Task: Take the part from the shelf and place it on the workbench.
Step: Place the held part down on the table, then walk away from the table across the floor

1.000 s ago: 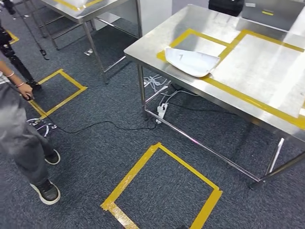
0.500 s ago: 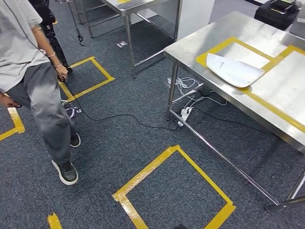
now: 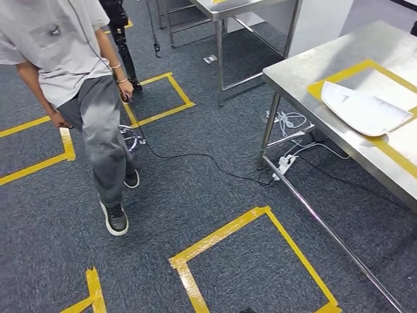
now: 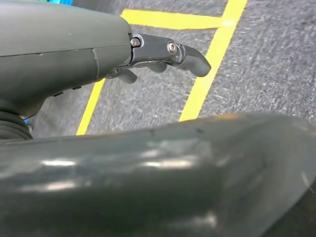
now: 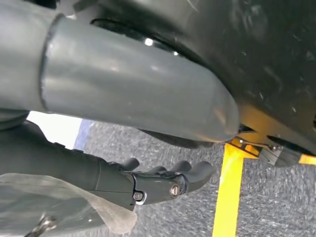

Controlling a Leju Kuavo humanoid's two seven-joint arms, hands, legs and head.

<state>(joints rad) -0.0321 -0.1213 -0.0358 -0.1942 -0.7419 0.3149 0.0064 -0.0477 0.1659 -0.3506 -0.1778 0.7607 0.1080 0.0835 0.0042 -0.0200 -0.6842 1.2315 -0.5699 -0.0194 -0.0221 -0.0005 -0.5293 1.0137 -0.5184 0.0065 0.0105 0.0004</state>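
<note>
Both hands hung w/ nothing held, left hand and right hand fingers loosely extended over the carpet, prob. because the white part lay on the steel table, inside its yellow tape.

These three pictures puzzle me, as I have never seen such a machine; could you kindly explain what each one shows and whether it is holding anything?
The machine is a walking robot with two arms and a hand on each. The wide picture comes from a camera on its head, looking down at a grey carpet marked with yellow tape squares. A person walks on the left. On the right stands a steel table, and a white curved part lies on it.

The other two pictures come from cameras at the wrists, with the arms hanging over the floor. The left hand holds nothing. In the right wrist view the right hand has its fingers loosely extended and also holds nothing.
</note>
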